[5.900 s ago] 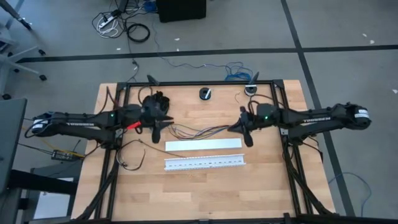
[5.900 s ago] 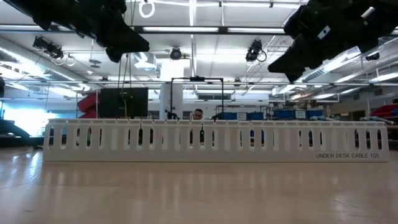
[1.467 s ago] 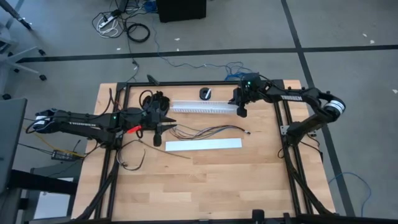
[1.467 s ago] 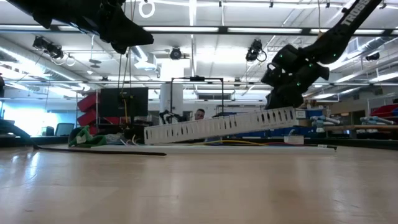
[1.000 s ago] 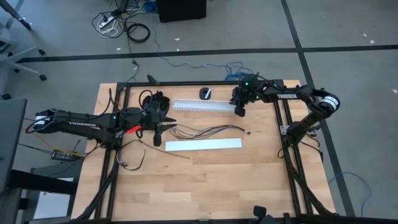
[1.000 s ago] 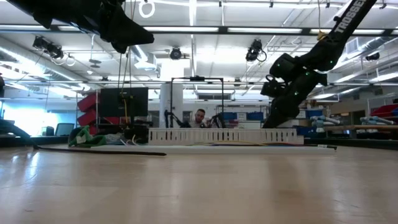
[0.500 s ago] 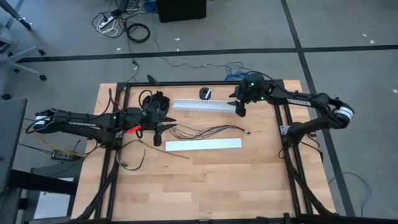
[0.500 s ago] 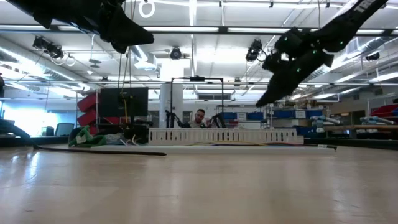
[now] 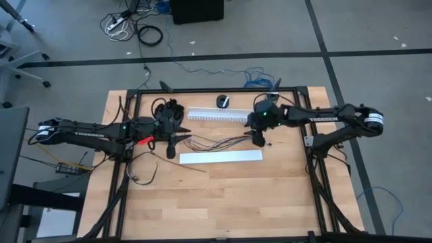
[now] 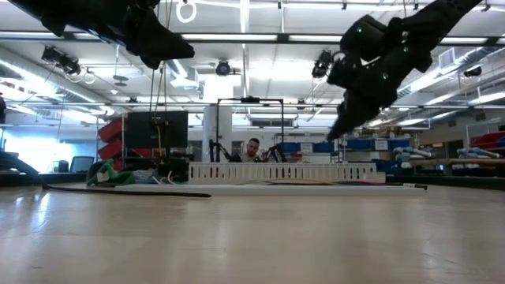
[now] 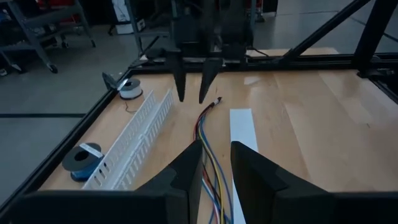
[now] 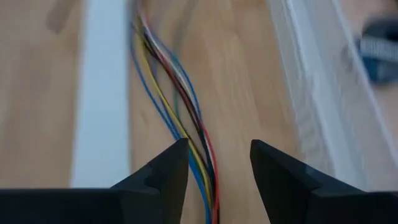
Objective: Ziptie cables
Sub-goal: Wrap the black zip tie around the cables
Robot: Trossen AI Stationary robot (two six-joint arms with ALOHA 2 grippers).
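The cables (image 9: 219, 142) lie loose on the wooden table (image 9: 223, 202), between the white slotted duct (image 9: 216, 115) and the flat white cover strip (image 9: 221, 156). The right gripper (image 9: 257, 138) hangs above their free end, its fingers (image 12: 160, 174) spread with nothing between them and the coloured wires showing in the gap. The left gripper (image 9: 171, 150) hovers over the other end, fingers (image 11: 186, 171) slightly apart, and they do not pinch the wires.
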